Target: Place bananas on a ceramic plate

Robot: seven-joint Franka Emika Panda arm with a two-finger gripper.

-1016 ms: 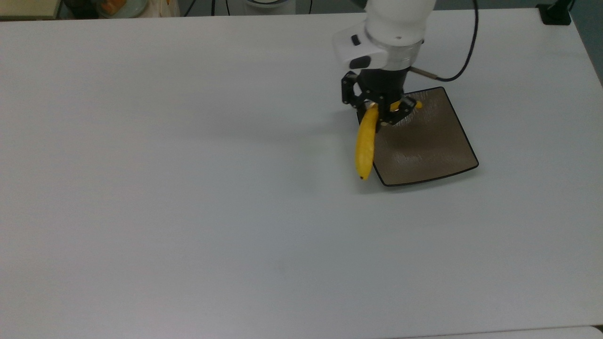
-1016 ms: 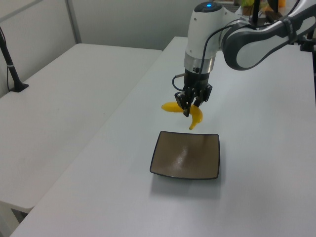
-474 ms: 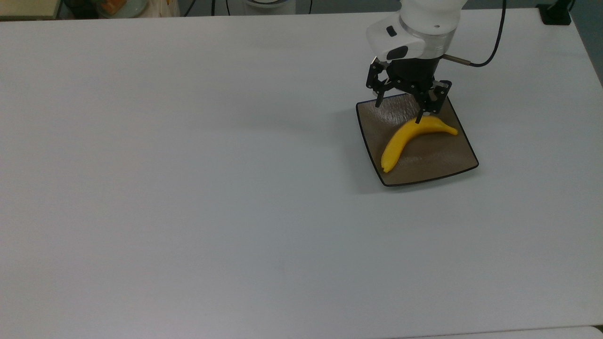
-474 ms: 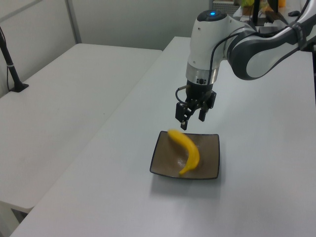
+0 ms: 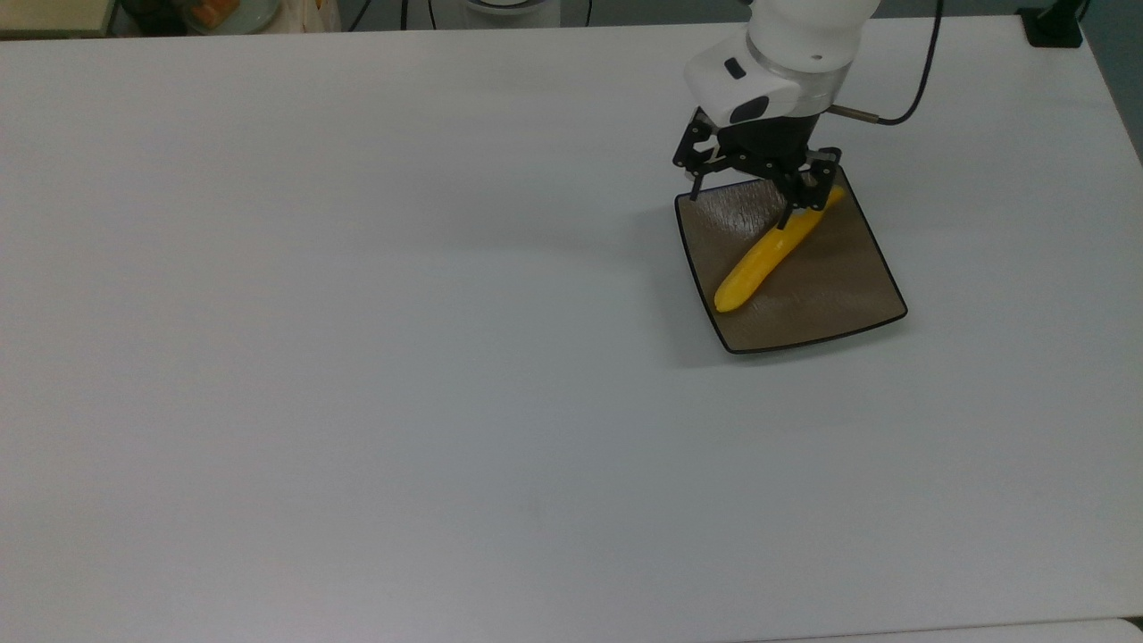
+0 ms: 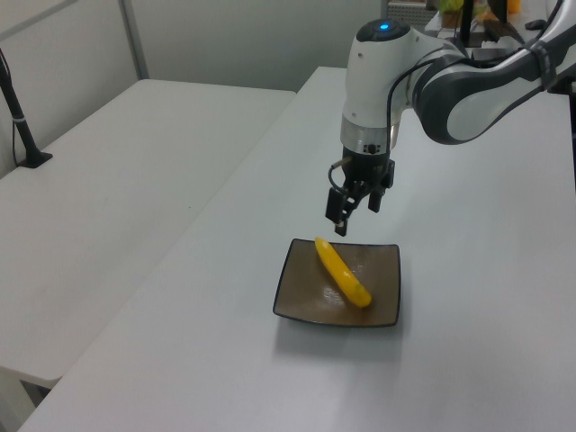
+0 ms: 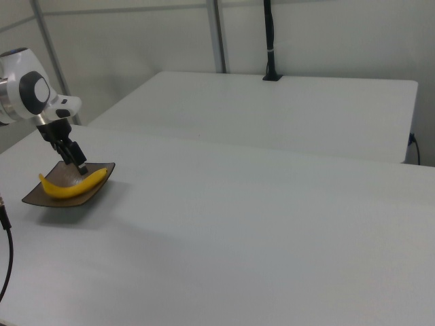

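Changed since half a second back: banana (image 5: 765, 256) rolled from a flat, curved lie into a straighter diagonal line across the ceramic plate (image 5: 839, 299), far end now tucked beneath the claw (image 5: 748, 189) in the top view. Dangling from the claw at the plate's edge a full second ago; now down on the plate and released. Claw shifted a little toward the top view's left and lifted slightly in the left view.

Claw (image 6: 355, 210) spread wide, holding nothing, hanging above the plate's far edge in the left view, clear of the fruit. Fingers pointing down, one on each side of the plate's upper rim in the top view.

Banana (image 6: 343, 272) resting inside the plate (image 6: 297, 301), running from near the far edge toward the near right corner in the left view. In the right view, banana (image 7: 73, 187) curving upward at both ends across the plate (image 7: 41, 199), claw (image 7: 73, 160) just above its right end.

Around: plain white desk (image 5: 357, 357) carrying the plate. Black cable (image 5: 906, 98) looping from the arm's wrist. A second white desk (image 6: 108, 180) beside it at the left view's left, with a black post (image 6: 20, 117) standing on it. Nothing between claw and plate except the banana's own far end.
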